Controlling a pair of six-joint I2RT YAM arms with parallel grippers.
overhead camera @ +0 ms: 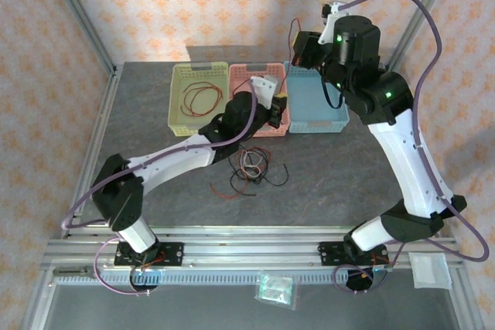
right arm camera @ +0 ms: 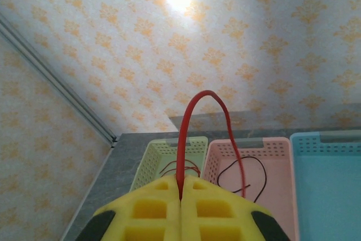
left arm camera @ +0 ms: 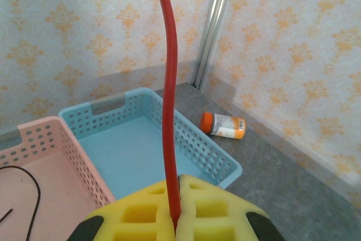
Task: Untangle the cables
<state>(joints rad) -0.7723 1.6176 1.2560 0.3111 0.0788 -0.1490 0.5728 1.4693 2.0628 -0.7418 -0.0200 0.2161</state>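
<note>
A red cable [left arm camera: 167,83] rises straight up from my left gripper [left arm camera: 177,183], whose yellow pads are shut on it above the pink basket [overhead camera: 263,127] and next to the blue basket [left arm camera: 135,145]. My right gripper [right arm camera: 180,189], raised high at the back [overhead camera: 303,50], is shut on a red cable [right arm camera: 192,111] that arches up and drops toward the pink basket [right arm camera: 271,167]. A tangle of red, black and white cables [overhead camera: 249,166] lies on the table in front of the baskets. One red cable [overhead camera: 199,98] lies in the yellow basket [overhead camera: 179,106], and a black cable [right arm camera: 248,173] in the pink one.
The three baskets stand side by side at the back of the grey table, the blue basket [overhead camera: 319,113] rightmost. An orange-capped bottle [left arm camera: 223,125] lies on its side by the back right wall. The metal frame rail [overhead camera: 247,253] runs along the near edge.
</note>
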